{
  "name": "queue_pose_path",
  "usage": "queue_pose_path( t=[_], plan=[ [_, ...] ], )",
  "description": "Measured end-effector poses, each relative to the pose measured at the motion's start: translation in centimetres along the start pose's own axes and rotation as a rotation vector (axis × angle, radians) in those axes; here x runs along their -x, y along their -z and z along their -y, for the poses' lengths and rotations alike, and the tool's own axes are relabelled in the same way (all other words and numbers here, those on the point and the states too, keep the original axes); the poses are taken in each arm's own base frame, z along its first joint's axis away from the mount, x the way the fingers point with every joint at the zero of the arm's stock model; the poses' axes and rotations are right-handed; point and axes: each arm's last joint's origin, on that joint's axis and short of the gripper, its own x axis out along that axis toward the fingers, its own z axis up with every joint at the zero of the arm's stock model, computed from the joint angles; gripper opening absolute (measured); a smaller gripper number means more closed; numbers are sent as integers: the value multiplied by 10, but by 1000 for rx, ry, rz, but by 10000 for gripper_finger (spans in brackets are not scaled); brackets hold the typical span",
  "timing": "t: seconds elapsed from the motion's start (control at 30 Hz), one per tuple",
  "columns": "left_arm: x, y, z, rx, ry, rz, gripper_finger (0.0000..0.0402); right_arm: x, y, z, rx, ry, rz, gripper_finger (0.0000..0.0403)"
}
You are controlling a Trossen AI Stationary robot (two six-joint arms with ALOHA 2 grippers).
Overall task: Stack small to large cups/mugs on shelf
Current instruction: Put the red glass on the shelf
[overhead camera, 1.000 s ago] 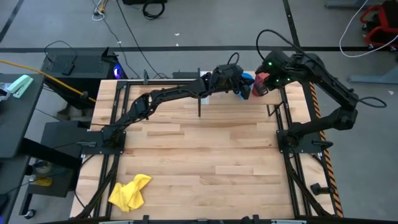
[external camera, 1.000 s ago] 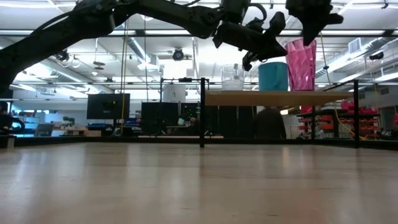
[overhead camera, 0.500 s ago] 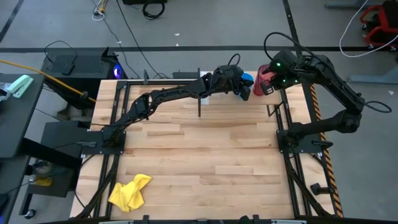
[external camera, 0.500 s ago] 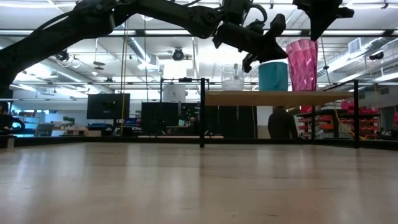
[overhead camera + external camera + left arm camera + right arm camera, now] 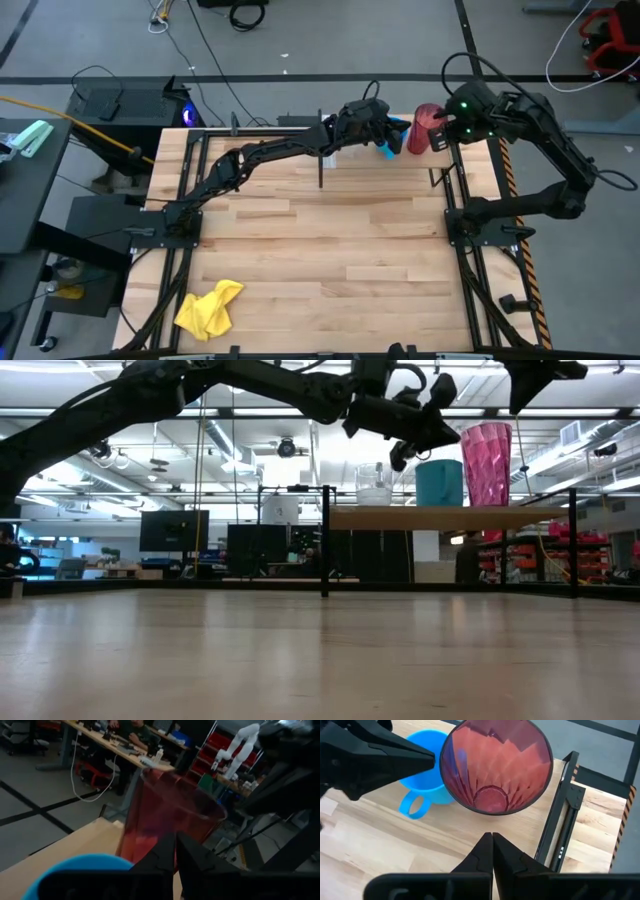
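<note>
The wooden shelf [image 5: 500,518] carries three vessels in a row, each standing on its base: a clear cup [image 5: 375,485], a blue mug [image 5: 440,482] and a dark red tumbler [image 5: 485,463]. My left gripper [image 5: 400,457] is shut and hovers just above the blue mug's rim [image 5: 75,867], its tips pointing toward the tumbler [image 5: 165,815]. My right gripper [image 5: 491,837] is shut and high above the shelf, beside the tumbler [image 5: 495,765] on its near side. In the high view the arms hide most of the shelf.
A yellow cloth [image 5: 210,308] lies at the table's near left corner. A thin black upright [image 5: 325,540] stands at the shelf's left end. The table's black frame rail [image 5: 560,815] runs close to the right of the tumbler. People sit at benches in the room beyond [image 5: 130,730].
My right gripper has risen and drawn back toward the table's right edge, away from the top of the red tumbler. The tumbler stays upright on the shelf beside the blue mug.
</note>
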Motion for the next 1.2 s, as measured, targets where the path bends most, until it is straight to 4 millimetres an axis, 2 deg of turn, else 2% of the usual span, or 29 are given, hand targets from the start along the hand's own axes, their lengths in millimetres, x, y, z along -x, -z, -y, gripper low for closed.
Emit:
queue_pose_path(
  t=[0.5, 0.73, 0.93, 1.0, 1.07, 1.2],
  plan=[
    [0, -5, 0, 10, 17, 41, 26, -1, -1, -1, 20, 2, -4, 8],
    [0, 7, 19, 0, 74, 18, 21, 4, 3, 2, 18, -17, 7, 11],
    [7, 1, 48, -49, 227, -2, 13, 16, 12, 11, -4, -57, 45, 11],
    [12, -5, 56, -51, 245, -1, 14, 21, 15, 14, -20, -71, 65, 11],
    [20, -19, 63, -52, 263, 24, 18, 26, 19, 18, -30, -83, 85, 11],
    [48, -65, 81, -78, 297, 131, 19, 33, 24, 23, -40, -105, 122, 12]
  ],
)
